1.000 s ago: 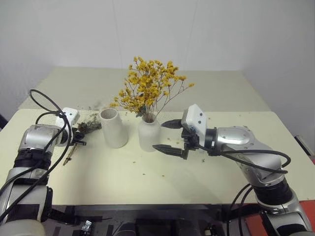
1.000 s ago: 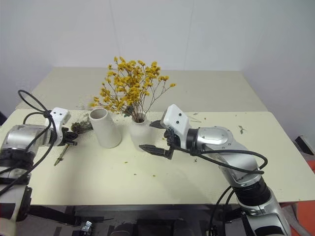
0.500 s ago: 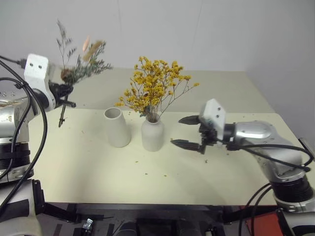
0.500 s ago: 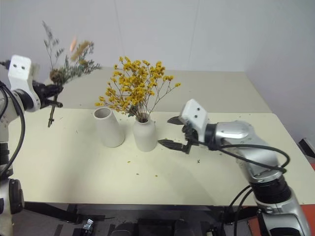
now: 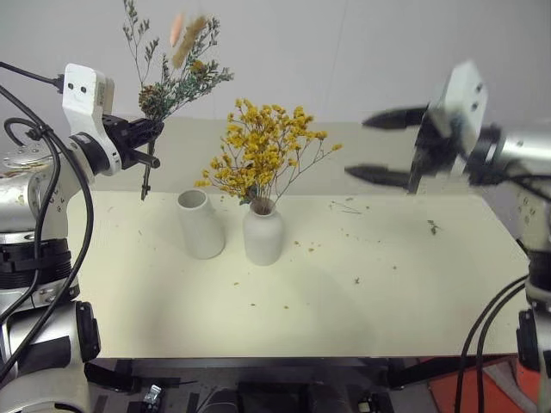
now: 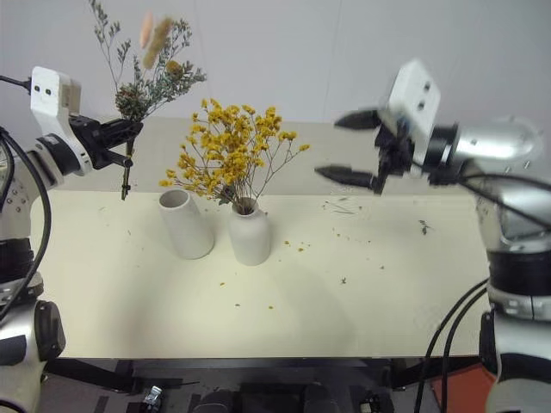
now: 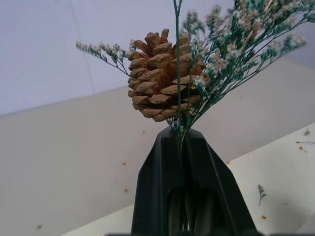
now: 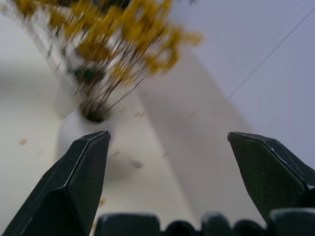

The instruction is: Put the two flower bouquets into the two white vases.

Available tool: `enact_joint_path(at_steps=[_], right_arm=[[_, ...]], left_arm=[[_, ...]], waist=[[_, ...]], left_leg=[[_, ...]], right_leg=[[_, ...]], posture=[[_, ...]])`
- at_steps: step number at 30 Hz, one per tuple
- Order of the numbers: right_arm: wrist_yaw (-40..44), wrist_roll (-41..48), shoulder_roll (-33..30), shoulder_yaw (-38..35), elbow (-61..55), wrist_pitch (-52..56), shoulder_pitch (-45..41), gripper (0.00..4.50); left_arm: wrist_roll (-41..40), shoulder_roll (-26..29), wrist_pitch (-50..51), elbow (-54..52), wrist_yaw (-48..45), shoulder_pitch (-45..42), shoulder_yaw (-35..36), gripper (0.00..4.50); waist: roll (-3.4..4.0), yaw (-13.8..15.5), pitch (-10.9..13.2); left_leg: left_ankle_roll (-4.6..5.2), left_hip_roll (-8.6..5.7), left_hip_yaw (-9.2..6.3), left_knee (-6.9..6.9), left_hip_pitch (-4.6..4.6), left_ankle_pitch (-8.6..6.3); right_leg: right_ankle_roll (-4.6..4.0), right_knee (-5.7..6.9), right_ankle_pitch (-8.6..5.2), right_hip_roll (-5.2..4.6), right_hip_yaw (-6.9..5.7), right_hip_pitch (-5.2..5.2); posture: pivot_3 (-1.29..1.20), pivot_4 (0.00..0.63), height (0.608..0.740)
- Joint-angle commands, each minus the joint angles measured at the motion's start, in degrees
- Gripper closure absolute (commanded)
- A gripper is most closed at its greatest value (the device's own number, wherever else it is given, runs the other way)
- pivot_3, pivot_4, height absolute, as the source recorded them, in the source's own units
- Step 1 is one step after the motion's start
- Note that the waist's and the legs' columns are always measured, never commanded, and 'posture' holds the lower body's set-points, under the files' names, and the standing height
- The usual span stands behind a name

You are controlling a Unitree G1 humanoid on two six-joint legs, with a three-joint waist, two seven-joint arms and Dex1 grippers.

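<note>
Both arms have come up off the counter point(image 5: 284, 292) since the earlier frames. My left gripper point(image 5: 148, 138) was down beside the cylinder vase point(image 5: 200, 224) with the grey-green bunch point(image 5: 172, 82) lying flat; now it holds that bunch upright in the air, up and to the left of the cylinder vase, stem ends hanging below the grip. My right gripper point(image 5: 379, 146) was hovering just beside the bottle vase point(image 5: 263, 234); now it is lifted well clear, far to the right of the cylinder vase and above the counter's back edge.

For the task, I read this as half done. The yellow bunch point(image 5: 263, 155) already stands in the bottle vase, which sits just right of the cylinder vase. The cylinder vase is still empty, so it is the place for the second bunch. I judge the pick is finished and the carry across is next: the stems need to come over the wide mouth and then go down into it.

The left gripper is clamped tight on the thin stems just below a pine cone point(image 7: 162, 73) tucked in the bunch, as the left wrist view shows. The right gripper stands fully apart and holds nothing, touching nothing. Loose crumbs of dried flower point(image 5: 297, 249) lie scattered right of the cylinder vase.
</note>
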Motion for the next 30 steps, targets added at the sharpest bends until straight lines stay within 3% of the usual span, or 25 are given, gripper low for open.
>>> enact_joint_path(at_steps=[1, 6, 16, 26, 30], right_arm=[[0.1, -2.6, 2.6, 1.3, 5.8, -3.6, -7.0, 0.00], [-1.8, -6.1, 10.1, 4.2, 13.8, -6.8, -14.6, 0.00], [-9.4, -8.8, 23.7, 4.9, 23.6, -5.2, -24.8, 0.00], [-10.8, -9.0, 22.7, 2.9, 24.8, -3.9, -26.4, 0.00], [-12.6, -8.6, 25.8, 2.6, 26.8, -1.4, -28.5, 0.00]], left_arm=[[-1.6, -0.9, -2.4, -0.5, 0.5, -3.5, 1.1, 4.49], [-4.3, -3.9, -3.2, 0.4, 2.5, -6.1, 3.8, 4.49], [-6.9, -3.2, -2.3, -1.0, 2.2, -4.4, 3.6, 4.49], [-7.9, -1.9, -0.9, -3.2, 3.1, -2.8, 4.6, 4.49], [-9.4, -1.4, 0.4, -4.8, 2.0, -1.1, 4.6, 4.49]], waist=[[0.00, -0.1, 0.0], [0.00, -0.4, 0.0], [0.03, -1.1, 0.0], [0.04, -0.9, 0.0], [0.04, -1.4, 0.0]], left_leg=[[0.00, 0.00, 0.01, 0.00, 0.00, 0.00], [0.00, -0.01, 0.00, 0.00, -0.03, 0.00], [-0.01, -0.02, -0.02, -0.02, -0.15, 0.00], [-0.01, -0.05, -0.02, -0.02, -0.15, 0.00], [-0.01, -0.05, -0.02, -0.01, -0.09, 0.00]], right_leg=[[-0.01, 0.00, 0.01, -0.01, 0.01, 0.00], [-0.02, 0.03, 0.03, -0.02, 0.00, -0.01], [-0.07, 0.21, 0.08, -0.06, -0.01, -0.20], [-0.06, 0.52, 0.08, -0.08, -0.02, -0.20], [-0.06, 0.50, 0.07, -0.07, 0.00, -0.21]], posture=[[0.00, 0.150, 0.740], [0.00, 0.150, 0.740], [0.00, 0.150, 0.740], [0.00, 0.150, 0.740], [0.00, 0.150, 0.740]])
